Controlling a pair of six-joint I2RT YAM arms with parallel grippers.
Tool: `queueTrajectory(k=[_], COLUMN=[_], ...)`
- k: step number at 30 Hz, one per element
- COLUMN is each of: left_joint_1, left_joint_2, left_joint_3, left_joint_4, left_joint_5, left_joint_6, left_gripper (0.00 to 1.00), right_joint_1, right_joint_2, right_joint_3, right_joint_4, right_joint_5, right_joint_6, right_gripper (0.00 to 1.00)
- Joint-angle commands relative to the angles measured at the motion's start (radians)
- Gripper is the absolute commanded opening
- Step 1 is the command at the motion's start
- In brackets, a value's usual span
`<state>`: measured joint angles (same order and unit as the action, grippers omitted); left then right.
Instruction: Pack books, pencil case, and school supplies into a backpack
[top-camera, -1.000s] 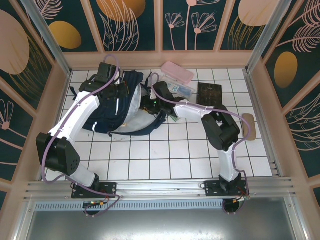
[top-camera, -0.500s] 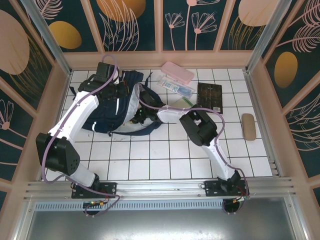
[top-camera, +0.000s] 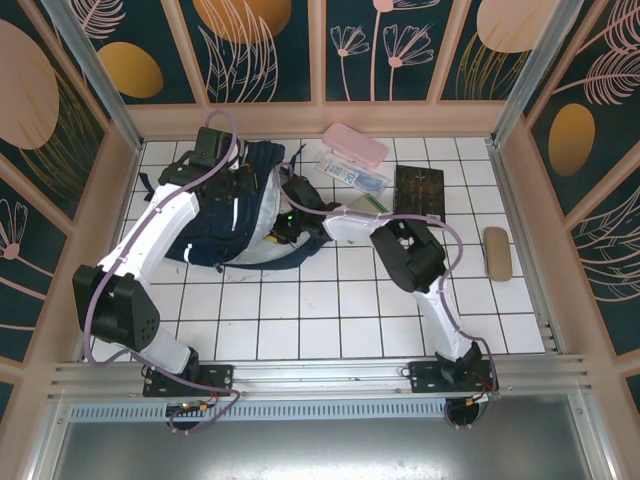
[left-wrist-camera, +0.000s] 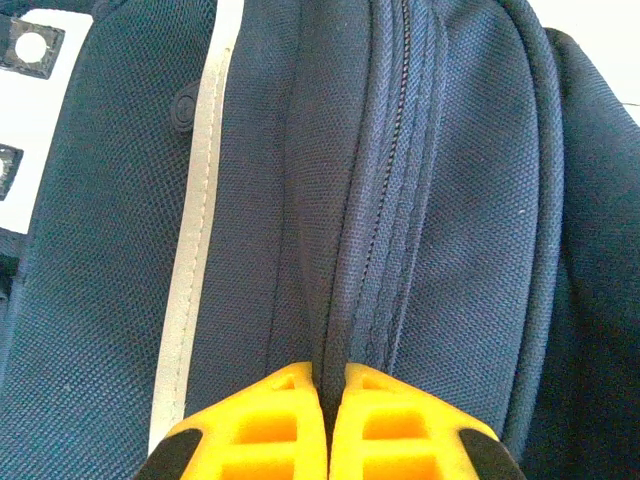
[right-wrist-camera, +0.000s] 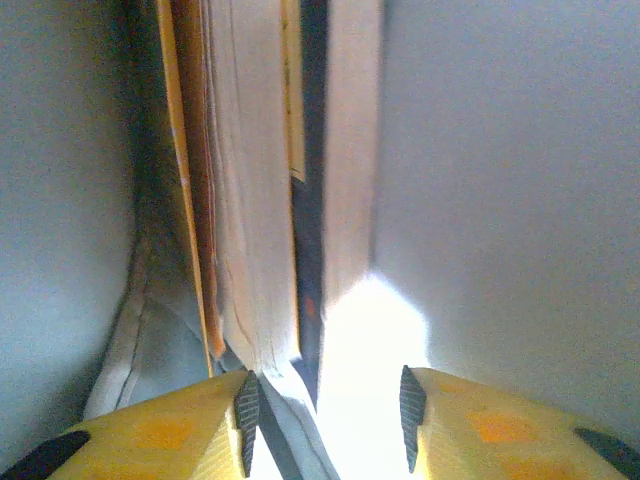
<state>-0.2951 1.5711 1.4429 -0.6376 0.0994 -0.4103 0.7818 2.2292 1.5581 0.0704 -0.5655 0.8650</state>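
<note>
Navy: pinches backpack with left gripper | spreads right gripper beside packed books | pencil case pending, one o'clock.

Place: a robot lab test cell, not a home or a shop
Enclosure: wooden-framed wall panels printed with leaves and flowers close off three sides, with slanting aluminium posts at the back corners
Table: a white table ruled in a square grid like tiles
Mounting: a slotted aluminium rail runs along the near edge
Machines: the left arm and the right arm are bolted to that rail
</note>
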Motion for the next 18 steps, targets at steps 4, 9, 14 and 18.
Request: queueTrajectory(k=[4, 9, 14, 18], left_joint_1=[0.009, 0.01, 0.008, 0.009], left_joint_2=[-0.019, -0.003, 0.009, 0.012], left_joint_3=[-0.065, -0.116, -0.15, -0.157], left_joint_4=[-0.008, 0.008, 0.04, 0.058], left_joint_5=[-0.149, -0.165, -0.101, -0.044], left_joint_6=[0.076, 0.089, 0.081, 0.058], left_gripper=[0.0, 0.0, 0.0, 0.19], right_joint_1=[-0.067, -0.14, -0.288, -0.439], right_joint_2=[-0.279, -0.45, -0.58, -0.623], right_joint_3=[-0.21, -0.378, -0.494, -0.528], right_joint_4=[-0.062, -0.111, -0.17, -0.206], right_joint_5=[0.1, 0.174, 0.262, 0.344], right_joint_6=[-0.091, -0.139, -0.191, -0.234], right_gripper=[0.44, 0.41, 0.31, 0.19])
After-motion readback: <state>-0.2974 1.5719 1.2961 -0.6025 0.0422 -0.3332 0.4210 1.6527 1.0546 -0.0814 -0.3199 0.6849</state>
